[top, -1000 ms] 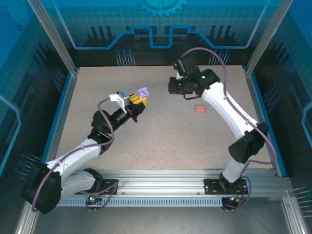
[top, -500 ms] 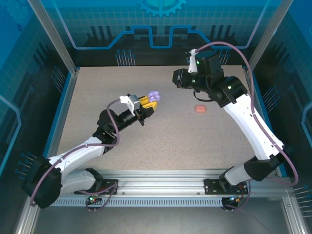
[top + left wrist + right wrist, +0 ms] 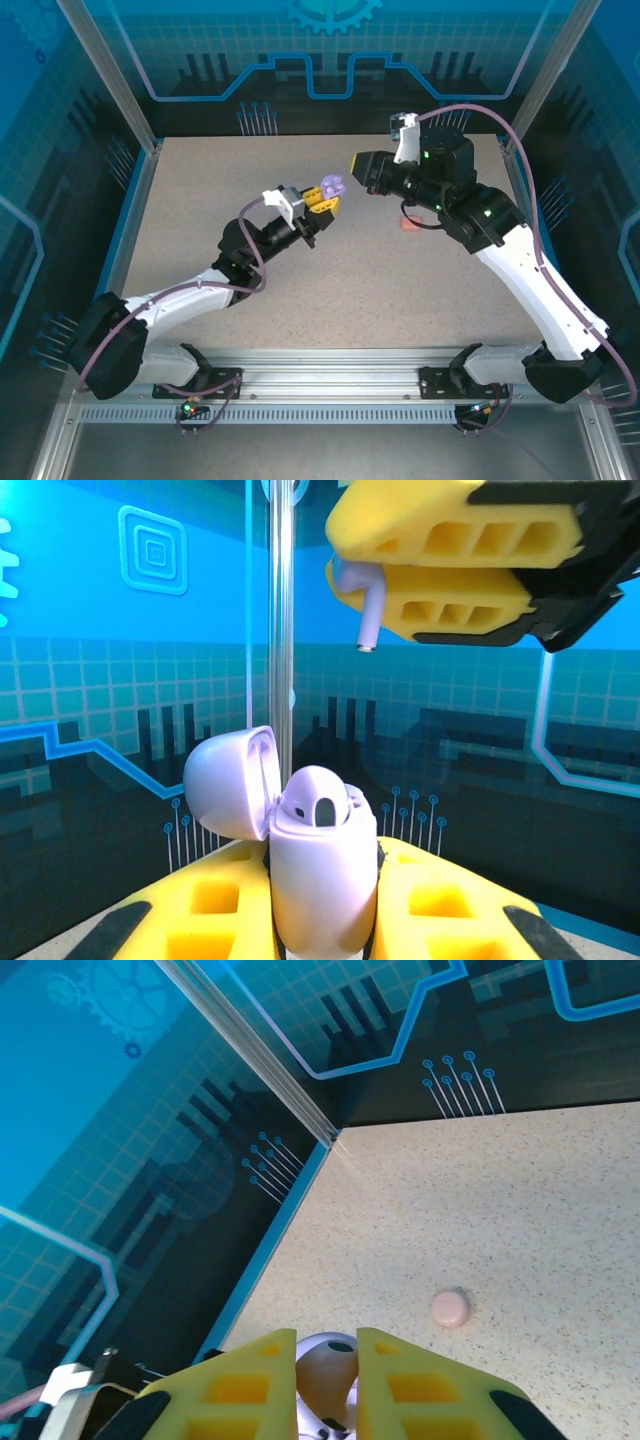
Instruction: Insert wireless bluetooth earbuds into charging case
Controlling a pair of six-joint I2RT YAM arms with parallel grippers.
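**Top external view.** The left gripper (image 3: 325, 198) is clenched on the purple charging case (image 3: 331, 186) and holds it in the air above the middle of the bench (image 3: 200, 200). The right gripper (image 3: 358, 165) points at it from just beside, with a small gap between the two. A salmon item (image 3: 410, 227) lies on the bench under the right arm, well apart from the case. It is too small to identify.

**Left wrist view.** The purple charging case (image 3: 322, 880) stands upright between the left gripper's yellow fingers (image 3: 450, 905), with its lid (image 3: 232, 785) swung open to the left. A rounded shape with a dark oval sits in its mouth. I cannot tell whether that is a seated bud or an empty socket. Above it, the right gripper (image 3: 430, 565) is grasping a purple earbud (image 3: 366, 605), stem down. The bud is clear of the case and offset to the right of its mouth.

**Right wrist view.** The purple earbud (image 3: 325, 1370) is pinched between the right gripper's fingers (image 3: 420, 1385). A small pink item (image 3: 450, 1308) lies alone on the bench beyond.

**Finding on progress.** The case is open and presented, and one bud is in hand, so pick-up is done for this bud. Insertion is not yet done. In my judgement it needs alignment over the mouth, then lowering and release. The other buds and cases appear outstanding.
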